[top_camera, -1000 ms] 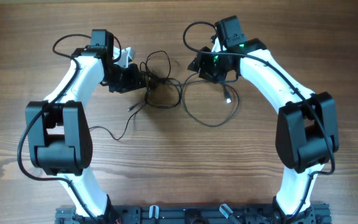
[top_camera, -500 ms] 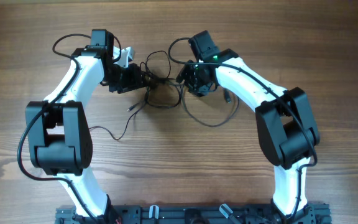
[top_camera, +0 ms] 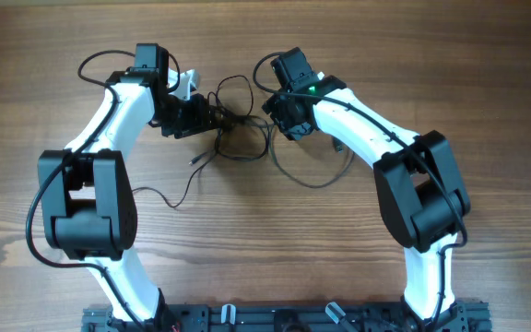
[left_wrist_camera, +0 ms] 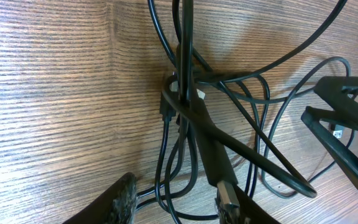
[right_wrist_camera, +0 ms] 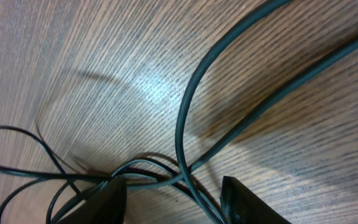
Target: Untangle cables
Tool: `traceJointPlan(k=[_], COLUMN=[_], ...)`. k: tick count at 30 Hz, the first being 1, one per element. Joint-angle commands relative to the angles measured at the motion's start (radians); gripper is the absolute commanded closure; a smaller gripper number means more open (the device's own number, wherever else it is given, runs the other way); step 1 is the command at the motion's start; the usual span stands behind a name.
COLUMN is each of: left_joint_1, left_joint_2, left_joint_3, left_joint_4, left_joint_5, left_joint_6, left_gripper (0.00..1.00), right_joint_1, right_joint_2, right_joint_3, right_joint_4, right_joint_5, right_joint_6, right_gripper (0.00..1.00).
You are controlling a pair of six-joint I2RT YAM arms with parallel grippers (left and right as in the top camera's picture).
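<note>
Wood-grain worktop (top_camera: 487, 55) carries the cables (top_camera: 240, 138), which are gathered in a black tangle at the upper centre of the overhead view, between the two end effectors. One wide loop is spread to the lower right of the tangle. A single thin strand is trailed to the lower left.

The left arm (top_camera: 118, 111) is raised from the lower left of the frame, folded at its large joint, and extended toward the upper centre, with the wrist turned to the right. The left end effector (top_camera: 218, 118) is placed at the left edge of the tangle. In the left wrist view its fingers (left_wrist_camera: 120, 199) are partly open. Several strands and a black plug end (left_wrist_camera: 215, 158) are passed between them, and nothing is seen to be pinched. A dense crossing of strands is located in the upper centre of that view.

The right arm (top_camera: 358, 129) is mirrored on the right of the frame, with its forearm reached up and left and its wrist angled down onto the tangle. The right end effector (top_camera: 282, 122) is set at the tangle's right edge. In the right wrist view its fingers (right_wrist_camera: 107, 199) are parted, with strands crossed on the worktop between them but not clamped.
</note>
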Motion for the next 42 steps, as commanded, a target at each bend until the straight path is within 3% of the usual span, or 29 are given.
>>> traceJointPlan(k=[1,11,22,33,38,42], left_joint_1=[-0.003,-0.003,-0.003,-0.003,-0.003,-0.005], left_joint_2=[-0.011,-0.011,-0.011,-0.011,-0.010,-0.009], left_joint_3=[0.001,0.001,0.001,0.001,0.001,0.001], left_joint_4=[0.003,0.003,0.003,0.003,0.003,0.002], left_joint_5=[0.002,0.002,0.002,0.002,0.002,0.002], left_joint_6=[0.008,0.008,0.008,0.008,0.008,0.008], left_gripper=[0.57,0.57,0.56,0.57,0.43,0.34], right_joint_1=[0.004,0.034,0.039,0.026,0.023,0.014], right_joint_2=[0.038,0.110,0.129,0.129,0.129,0.129], right_joint_3=[-0.010,-0.010,-0.010,-0.010,-0.010,-0.010], right_joint_4=[0.003,0.015,-0.016,-0.053,-0.091,-0.099], right_joint_5=[0.029,0.029,0.034,0.034,0.042,0.042], right_joint_6=[0.025,0.024,-0.056,-0.045,-0.055,-0.057], right_gripper=[0.50,0.56,0.78,0.81,0.96,0.96])
